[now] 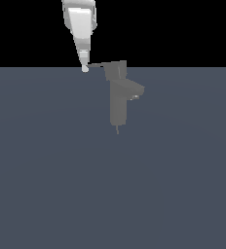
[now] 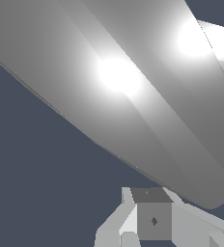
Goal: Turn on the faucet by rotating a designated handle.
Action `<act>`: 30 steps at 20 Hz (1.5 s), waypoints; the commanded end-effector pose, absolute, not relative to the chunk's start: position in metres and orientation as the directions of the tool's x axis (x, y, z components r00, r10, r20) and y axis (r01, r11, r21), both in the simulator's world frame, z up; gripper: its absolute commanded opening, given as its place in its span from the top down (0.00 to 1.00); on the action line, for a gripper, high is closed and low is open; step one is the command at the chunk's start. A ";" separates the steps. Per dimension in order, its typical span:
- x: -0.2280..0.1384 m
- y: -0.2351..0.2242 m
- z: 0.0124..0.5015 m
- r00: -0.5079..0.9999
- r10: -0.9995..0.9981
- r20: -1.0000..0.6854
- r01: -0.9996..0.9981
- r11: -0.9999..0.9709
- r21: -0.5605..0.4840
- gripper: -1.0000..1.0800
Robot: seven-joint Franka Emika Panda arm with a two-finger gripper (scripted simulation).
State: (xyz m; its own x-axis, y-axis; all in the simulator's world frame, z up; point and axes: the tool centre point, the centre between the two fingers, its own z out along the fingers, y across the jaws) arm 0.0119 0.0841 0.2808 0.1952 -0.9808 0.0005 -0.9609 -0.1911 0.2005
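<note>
Where the flat slate-blue bench [image 1: 47, 185] meets a black backdrop in the exterior view, a small matte grey faucet [image 1: 118, 104] stands a little toward that view's right of centre, its rectangular column upright with its long axis vertical. A short angled spout stub [image 1: 136, 91] juts from the column's upper part toward the exterior view's right and slightly downward. On top sits a short, slightly lighter grey cap [image 1: 116, 69], and from it a thin flat grey handle [image 1: 96, 64] runs roughly level, its long axis horizontal, pointing toward the exterior view's left. The white, glossy robot arm comes down from the top edge, tapering to its gripper [image 1: 84, 67], whose rounded tip sits right at the free end of the handle, seemingly touching it. Whether the gripper's fingers are apart or together cannot be told from either view. In the wrist view a broad, brightly lit grey surface, too close to identify with certainty, fills most of the picture diagonally, with blocky grey parts of the gripper [image 2: 152, 219] below it against the blue-grey bench [image 2: 41, 169].
</note>
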 end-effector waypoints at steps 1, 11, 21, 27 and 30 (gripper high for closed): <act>0.006 0.069 0.285 0.184 -0.983 0.003 -0.963 -0.179 0.201 1.00; -0.016 0.040 0.292 0.184 -0.983 0.002 -0.963 -0.180 0.198 1.00; -0.035 0.028 0.292 0.199 -0.980 0.000 -0.959 -0.194 0.206 1.00; -0.029 -0.012 0.295 0.193 -0.981 0.000 -0.961 -0.189 0.203 1.00; -0.027 -0.031 0.296 0.191 -0.982 0.000 -0.961 -0.187 0.201 1.00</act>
